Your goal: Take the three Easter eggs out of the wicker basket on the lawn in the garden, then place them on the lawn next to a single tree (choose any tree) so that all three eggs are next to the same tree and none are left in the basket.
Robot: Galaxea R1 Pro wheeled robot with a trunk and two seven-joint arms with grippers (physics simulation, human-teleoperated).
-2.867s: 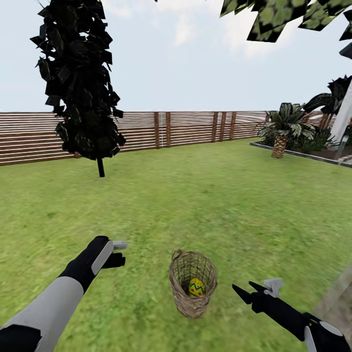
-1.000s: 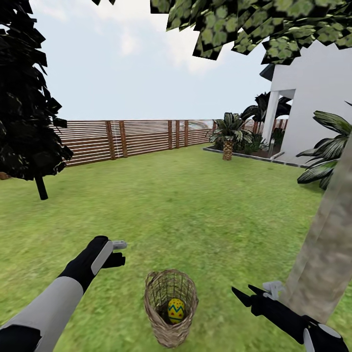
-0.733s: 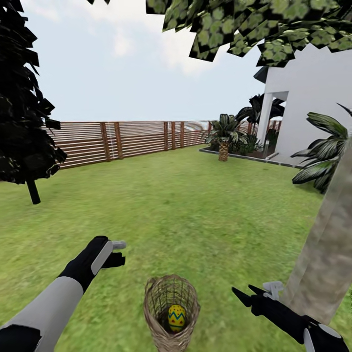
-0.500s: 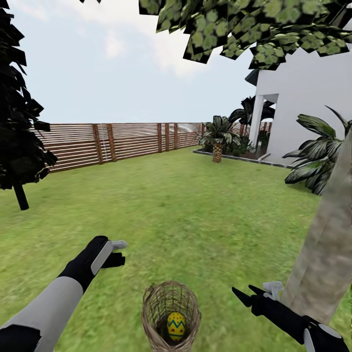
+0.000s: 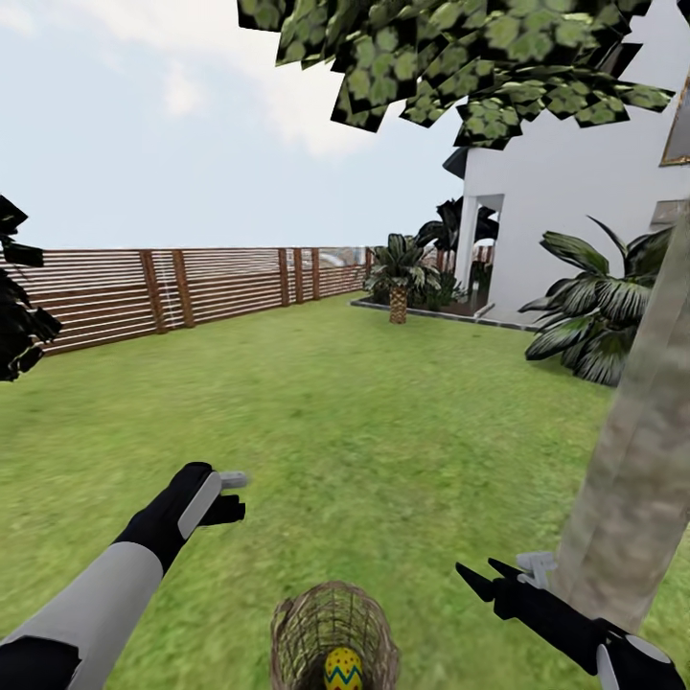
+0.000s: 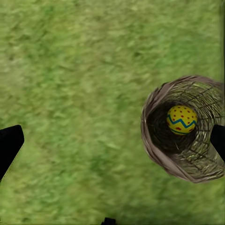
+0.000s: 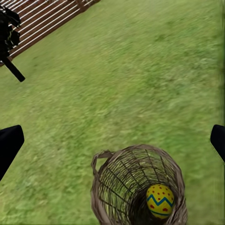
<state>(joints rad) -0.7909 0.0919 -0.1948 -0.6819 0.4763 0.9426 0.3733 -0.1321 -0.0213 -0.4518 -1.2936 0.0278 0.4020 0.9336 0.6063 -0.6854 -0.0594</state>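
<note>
Head view: your left claw and right claw hang open and empty flanking the wicker basket beside the tree, where one Easter egg, probably smooth, light and slippery, wants gripping across its middle.

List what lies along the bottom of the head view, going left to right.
Left claw → wicker basket with an Easter egg inside → right claw → tree trunk, all on the lawn.
</note>
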